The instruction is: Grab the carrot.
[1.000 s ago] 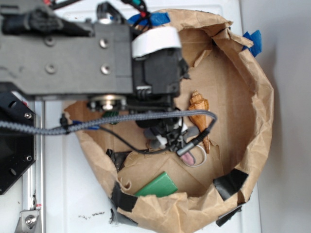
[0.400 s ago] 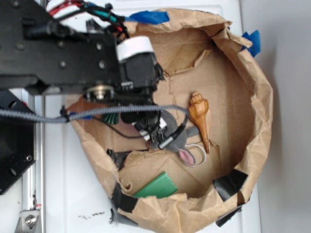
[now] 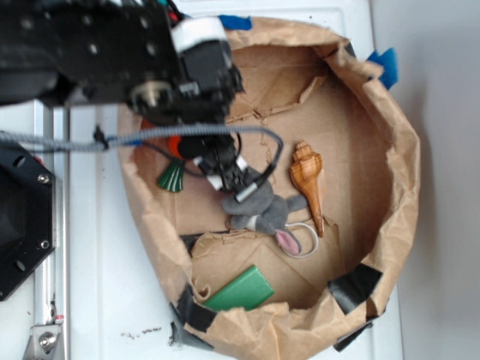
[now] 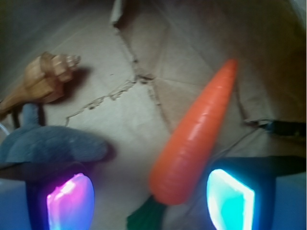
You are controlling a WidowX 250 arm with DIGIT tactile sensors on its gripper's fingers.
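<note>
**Carrot between open jaws, not yet gripped**

The carrot (image 4: pixel 192 139) is seen in the wrist view lying flat on the brown paper floor of the paper-lined basin (image 3: pixel 397 150), its pointed tip directed away from the camera and its thick end with the dark green stem (image 4: pixel 146 218) nearest the claw. In the exterior view only the green stem and a patch of orange are shown near the left wall; the rest is hidden beneath the arm.

The carrot is judged to be light, rigid and hollow-feeling plastic. Its glossy skin and tapered cone shape suggest that it could slip forward out of a squeeze made near the narrow tip. A hold across the thick part, just above the stem, is judged the safest, since the sides are closest to parallel there. No fragility is expected.

The gripper (image 4: pixel 151 199) is held wide, with the two lit pads (image 4: pixel 72 199) well apart at the bottom of the wrist view. The thick end of the carrot is placed between them, nearer the right pad, and no contact with either pad can be confirmed. Nothing is held. A grey plush toy (image 4: pixel 48 143) lies just beside the left pad, and a tan seashell (image 4: pixel 43 79) rests beyond it, apart from the carrot.
</note>
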